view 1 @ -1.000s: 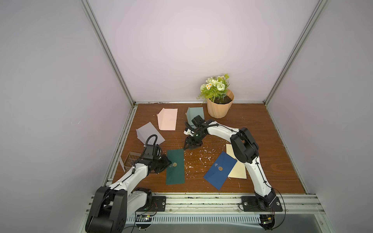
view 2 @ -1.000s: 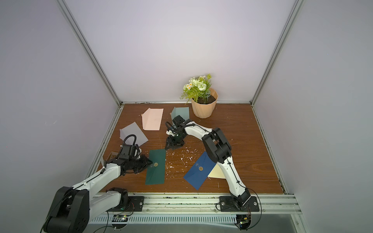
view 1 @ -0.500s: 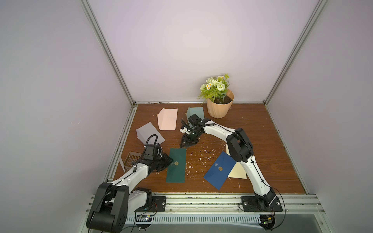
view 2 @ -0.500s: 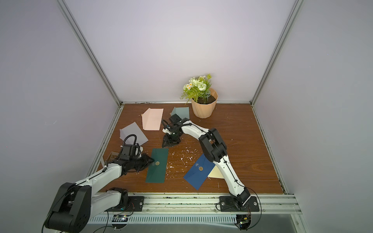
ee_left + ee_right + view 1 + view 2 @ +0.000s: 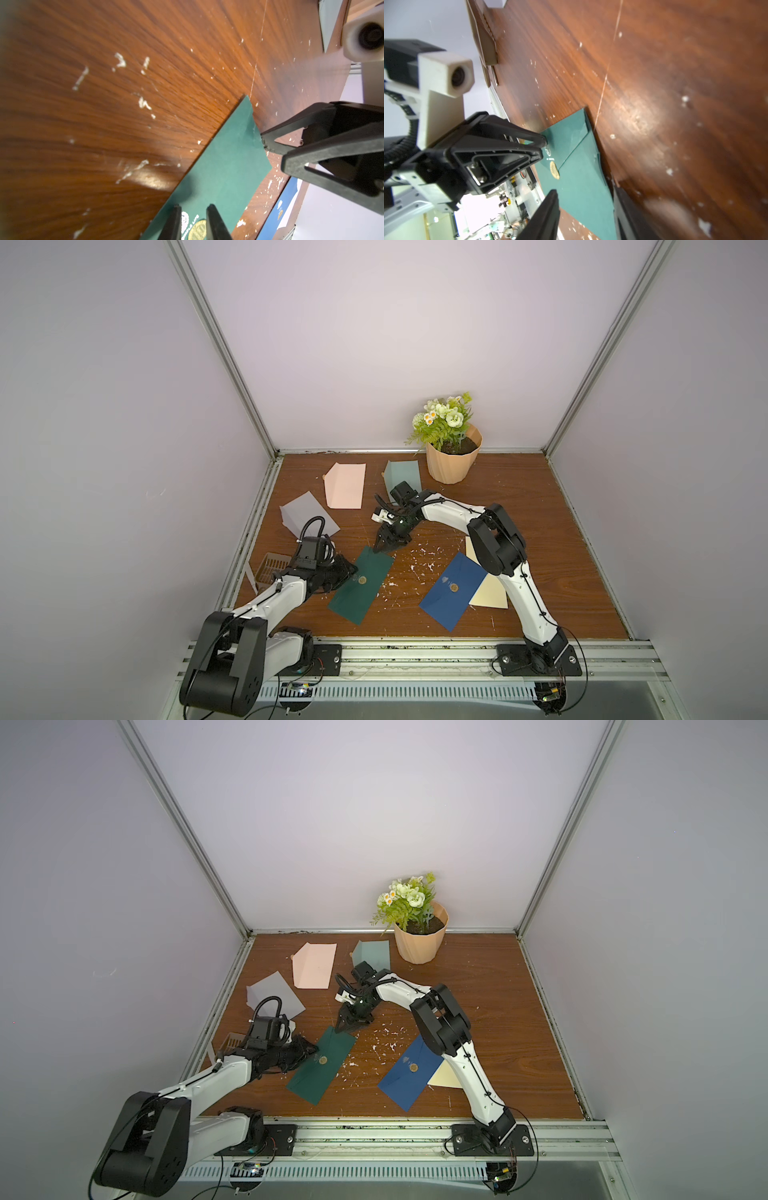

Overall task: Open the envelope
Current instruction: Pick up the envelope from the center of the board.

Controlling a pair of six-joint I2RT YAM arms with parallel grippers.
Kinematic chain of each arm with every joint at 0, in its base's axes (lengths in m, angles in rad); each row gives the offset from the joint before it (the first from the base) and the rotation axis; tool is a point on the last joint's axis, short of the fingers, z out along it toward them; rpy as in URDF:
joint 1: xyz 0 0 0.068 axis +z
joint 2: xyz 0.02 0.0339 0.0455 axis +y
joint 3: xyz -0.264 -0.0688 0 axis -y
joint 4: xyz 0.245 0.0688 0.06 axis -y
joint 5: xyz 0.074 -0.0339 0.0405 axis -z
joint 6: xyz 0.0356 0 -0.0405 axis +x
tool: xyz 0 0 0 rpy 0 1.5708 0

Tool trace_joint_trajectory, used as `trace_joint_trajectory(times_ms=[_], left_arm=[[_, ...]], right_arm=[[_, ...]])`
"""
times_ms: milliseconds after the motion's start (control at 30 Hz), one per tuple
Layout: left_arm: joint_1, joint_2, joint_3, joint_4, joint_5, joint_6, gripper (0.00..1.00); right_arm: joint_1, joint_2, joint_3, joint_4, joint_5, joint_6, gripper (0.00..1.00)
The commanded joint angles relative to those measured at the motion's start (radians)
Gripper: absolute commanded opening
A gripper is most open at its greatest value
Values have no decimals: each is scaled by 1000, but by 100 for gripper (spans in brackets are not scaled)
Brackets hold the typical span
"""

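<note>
The green envelope [image 5: 365, 599] lies flat near the table's [image 5: 540, 497] front-left corner, long axis slanting away from the front edge. My right fingers [image 5: 546, 216], parted and empty, straddle its far end; left fingers [image 5: 215, 223], narrowly parted, empty, sit by the seal [image 5: 197, 229].

The cream envelope [image 5: 492, 593] lies partly under the blue envelope [image 5: 451, 593]. Print on the green envelope [image 5: 353, 602] is unreadably small.
</note>
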Motion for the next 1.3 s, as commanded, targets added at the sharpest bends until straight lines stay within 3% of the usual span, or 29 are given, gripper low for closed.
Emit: trace_joint_trajectory(times_ms=[0, 267, 900, 1267], left_arm=[[-9, 31, -60, -108, -86, -11, 25], [-9, 12, -76, -109, -86, -25, 25], [-9, 46, -95, -83, -88, -36, 25], [-9, 76, -92, -80, -75, -20, 25]], right_arm=[[-7, -59, -16, -32, 113, 9, 57], [-38, -189, -157, -55, 234, 65, 58], [-29, -232, -395, 122, -17, 170, 53], [-13, -162, -354, 289, -121, 268, 53]])
